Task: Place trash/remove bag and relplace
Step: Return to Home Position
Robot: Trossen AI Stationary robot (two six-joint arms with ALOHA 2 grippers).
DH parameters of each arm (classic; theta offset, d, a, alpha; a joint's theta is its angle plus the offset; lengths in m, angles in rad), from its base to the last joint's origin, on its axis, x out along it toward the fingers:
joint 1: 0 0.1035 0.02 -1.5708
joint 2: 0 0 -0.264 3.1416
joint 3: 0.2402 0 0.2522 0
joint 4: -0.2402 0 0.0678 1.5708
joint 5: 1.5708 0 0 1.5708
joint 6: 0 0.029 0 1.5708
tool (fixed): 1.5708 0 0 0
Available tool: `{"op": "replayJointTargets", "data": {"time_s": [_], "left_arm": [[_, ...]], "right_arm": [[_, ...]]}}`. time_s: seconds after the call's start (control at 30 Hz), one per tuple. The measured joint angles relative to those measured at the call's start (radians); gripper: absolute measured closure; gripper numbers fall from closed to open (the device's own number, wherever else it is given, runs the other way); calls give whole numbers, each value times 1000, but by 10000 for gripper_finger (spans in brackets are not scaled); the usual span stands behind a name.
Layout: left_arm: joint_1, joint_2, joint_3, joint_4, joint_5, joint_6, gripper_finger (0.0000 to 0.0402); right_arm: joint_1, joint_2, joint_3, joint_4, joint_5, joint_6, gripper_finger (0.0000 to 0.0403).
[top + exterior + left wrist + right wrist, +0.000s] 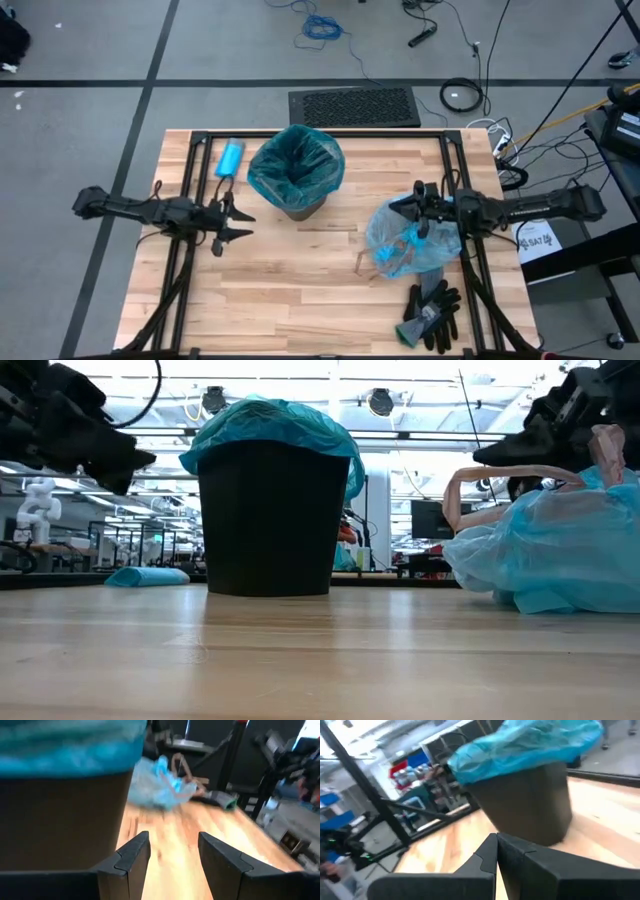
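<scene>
The left gripper hovers over the table's left half. Its jaws are partly open and hold nothing, and they point toward the bin. Beyond it, near the far edge, lies a small roll of light-blue bags. The bin stands upright at the far middle, just past the left jaws but apart from them, and a teal liner is folded over its rim. Further right, the right gripper hangs with its jaws pressed together on nothing, aimed at the bin and clear of it. The bag, pale blue and bunched, lies on the table beneath and just nearer than that gripper, outside its jaws. Whether they touch cannot be told. A tan strip arches out of the bag. Gloves lie by the near right corner.
</scene>
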Motion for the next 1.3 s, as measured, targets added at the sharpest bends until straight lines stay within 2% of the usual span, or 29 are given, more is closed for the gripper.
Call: {"op": "replayJointTargets", "data": {"time_s": [0.17, 0.33, 0.5, 0.73, 0.83, 0.93, 1.0, 1.2, 1.3], "left_arm": [[0, -89, 0, -5, 5, 65, 230], [0, -97, 0, -6, 7, 90, 230], [0, -97, 0, -8, 12, 54, 230], [0, -97, 0, -12, 27, 42, 230], [0, -97, 0, -12, 29, 21, 230], [0, -97, 0, -14, 39, 16, 230], [0, -97, 0, -15, 39, 16, 230], [0, -97, 0, -15, 38, 17, 230], [0, -97, 0, -15, 38, 19, 230]], "right_arm": [[117, -103, 0, -135, 101, -7, 403], [181, -200, 0, -206, 187, -92, 403], [184, -307, 0, -386, 184, -12, 403], [184, -467, 2, -456, 147, -52, 403], [183, -498, 40, -561, 99, -60, 403], [183, -509, 101, -776, 107, 36, 403], [181, -507, 127, -853, 121, 77, 403], [180, -507, 141, -838, 231, 43, 403], [180, -507, 129, -804, 241, 42, 403]]}}
